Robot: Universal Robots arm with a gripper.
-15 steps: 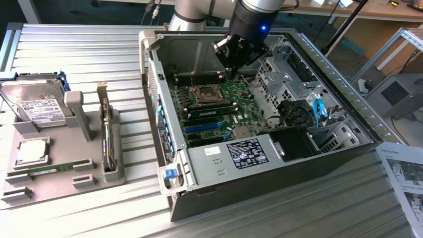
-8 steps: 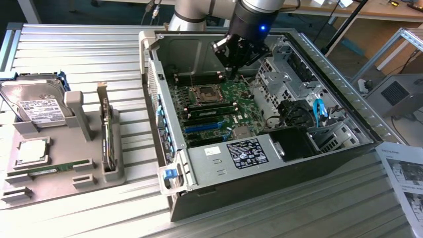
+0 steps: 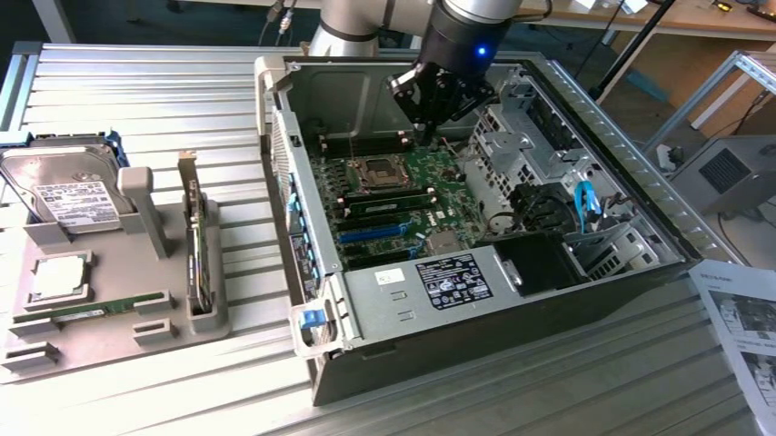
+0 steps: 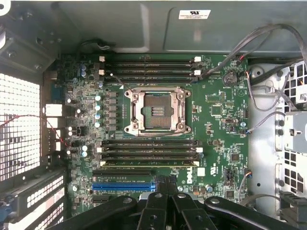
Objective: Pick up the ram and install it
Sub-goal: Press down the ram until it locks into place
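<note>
The ram [image 3: 391, 197] is a thin green stick standing in a memory slot of the motherboard [image 3: 424, 168], beside the bare processor socket [image 3: 376, 169]. In the wrist view the ram [image 4: 149, 163] shows edge-on as a pale strip in the slot bank next to the socket [image 4: 156, 110]. My gripper [image 3: 427, 127] hangs inside the open computer case above the board, fingers together and nothing between them. In the wrist view the gripper [image 4: 165, 186] is dark and closed, a little off the ram.
A grey tray [image 3: 170, 313] at the exterior view's left holds a hard drive [image 3: 67, 195], a silver processor [image 3: 58, 275], another green stick [image 3: 91, 310] and an upright card [image 3: 194, 245]. Case walls [image 3: 401, 309], drive cages and cables [image 3: 582, 204] surround the board. A paper sheet [image 3: 742, 318] lies at the right.
</note>
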